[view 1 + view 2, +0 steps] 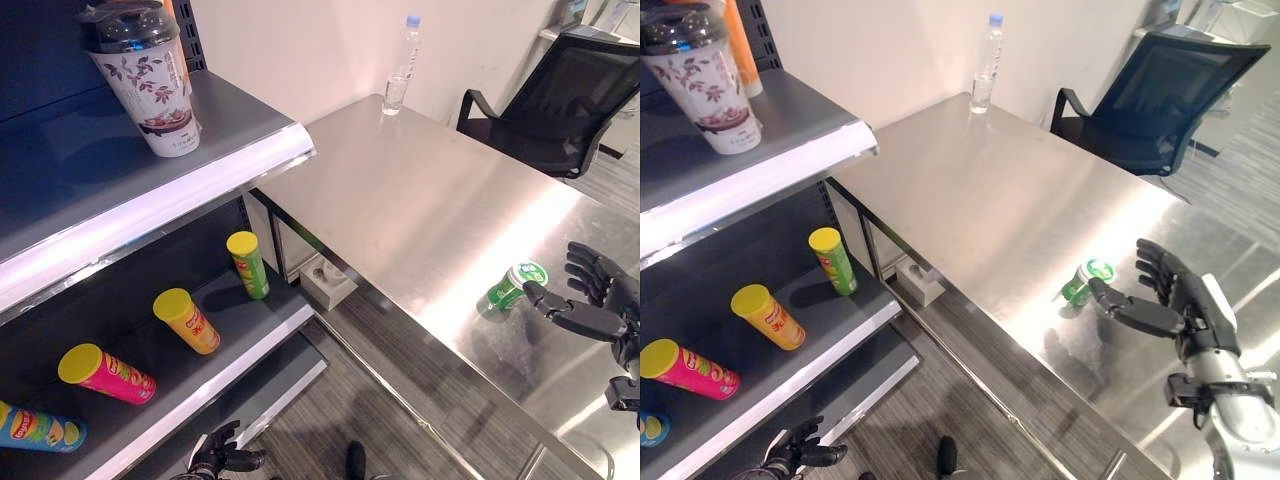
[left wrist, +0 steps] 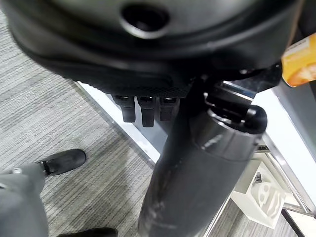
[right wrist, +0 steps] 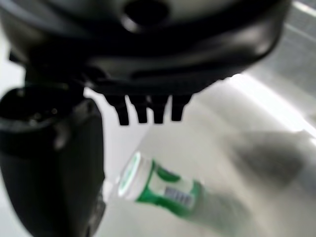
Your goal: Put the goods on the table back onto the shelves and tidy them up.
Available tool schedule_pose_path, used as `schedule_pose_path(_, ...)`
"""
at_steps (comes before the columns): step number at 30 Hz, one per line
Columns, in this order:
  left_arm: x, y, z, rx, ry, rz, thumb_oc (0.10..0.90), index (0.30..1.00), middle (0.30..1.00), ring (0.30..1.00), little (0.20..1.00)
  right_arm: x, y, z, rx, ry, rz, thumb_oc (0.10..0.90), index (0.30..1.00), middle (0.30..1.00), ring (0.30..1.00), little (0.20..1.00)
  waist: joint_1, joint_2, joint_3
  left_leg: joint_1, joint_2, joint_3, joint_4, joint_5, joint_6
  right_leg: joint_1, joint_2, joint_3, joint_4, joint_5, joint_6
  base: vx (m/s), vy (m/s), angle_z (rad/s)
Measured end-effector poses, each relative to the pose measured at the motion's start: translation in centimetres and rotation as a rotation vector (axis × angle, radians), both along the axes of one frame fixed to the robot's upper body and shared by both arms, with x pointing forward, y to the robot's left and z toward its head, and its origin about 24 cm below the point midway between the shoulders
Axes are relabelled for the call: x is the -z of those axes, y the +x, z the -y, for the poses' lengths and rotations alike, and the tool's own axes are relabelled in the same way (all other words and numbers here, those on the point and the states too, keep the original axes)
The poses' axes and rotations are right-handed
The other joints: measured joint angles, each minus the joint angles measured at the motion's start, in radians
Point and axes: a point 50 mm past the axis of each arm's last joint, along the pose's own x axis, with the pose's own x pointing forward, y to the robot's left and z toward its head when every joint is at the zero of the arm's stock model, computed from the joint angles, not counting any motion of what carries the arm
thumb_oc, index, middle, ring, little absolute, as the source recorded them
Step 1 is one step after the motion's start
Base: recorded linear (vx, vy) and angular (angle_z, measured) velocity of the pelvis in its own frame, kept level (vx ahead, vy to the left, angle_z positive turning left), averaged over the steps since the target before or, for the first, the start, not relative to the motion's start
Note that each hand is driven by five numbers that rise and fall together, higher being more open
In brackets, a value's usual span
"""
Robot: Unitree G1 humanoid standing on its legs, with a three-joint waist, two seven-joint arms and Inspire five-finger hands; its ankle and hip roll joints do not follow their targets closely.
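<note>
Green bottle (image 1: pixel 510 289) stands upright on the steel table (image 1: pixel 400 200), white cap end up. Right hand is spread open just beside the bottle, holding nothing. Left hand (image 1: pixel 222 455) hangs well below the table, fingers spread open, empty.

Head stereo pair looks down on table (image 1: pixel 420 210) and shelves (image 1: pixel 150 190); wrist cameras peer closely past each hand.

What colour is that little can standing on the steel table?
Green with a white lid, clearest in the left eye view.
</note>
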Motion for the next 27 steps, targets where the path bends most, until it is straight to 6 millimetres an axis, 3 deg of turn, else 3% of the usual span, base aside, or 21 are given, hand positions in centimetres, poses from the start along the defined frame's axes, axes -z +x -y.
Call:
schedule_pose_path(10,0.1,-0.3,0.0,-0.002,0.0,-0.008,0.8,0.9,0.9,0.9,0.9,0.8,0.0,-0.3,-0.017,-0.141,-0.092,0.8,0.9,0.9,0.9,0.9,0.005,0.001,0.001,0.0,0.0,-0.001,0.0,0.0,0.0,0.0,-0.001,-0.001,0.0,0.0,0.0,0.0,0.0,0.0)
schedule_pose_path(16,0.1,-0.3,0.0,-0.002,0.001,-0.008,0.8,0.9,0.9,0.9,0.9,0.9,-0.1,-0.2,-0.01,-0.23,-0.127,0.8,0.9,0.9,0.9,0.9,0.005,0.014,0.014,-0.011,0.0,-0.004,-0.001,0.0,0.0,-0.002,-0.001,-0.003,0.0,0.0,0.0,0.0,0.0,0.0)
schedule_pose_path(27,0.1,-0.4,-0.1,-0.008,0.004,-0.012,0.8,0.9,0.9,0.9,0.9,2.0,0.9,-1.4,0.11,-0.299,-0.055,0.8,0.9,0.9,0.9,0.9,0.022,0.016,0.025,-0.011,0.0,-0.012,0.0,0.0,0.0,-0.002,-0.002,-0.01,-0.001,-0.003,0.003,0.0,0.0,0.01)
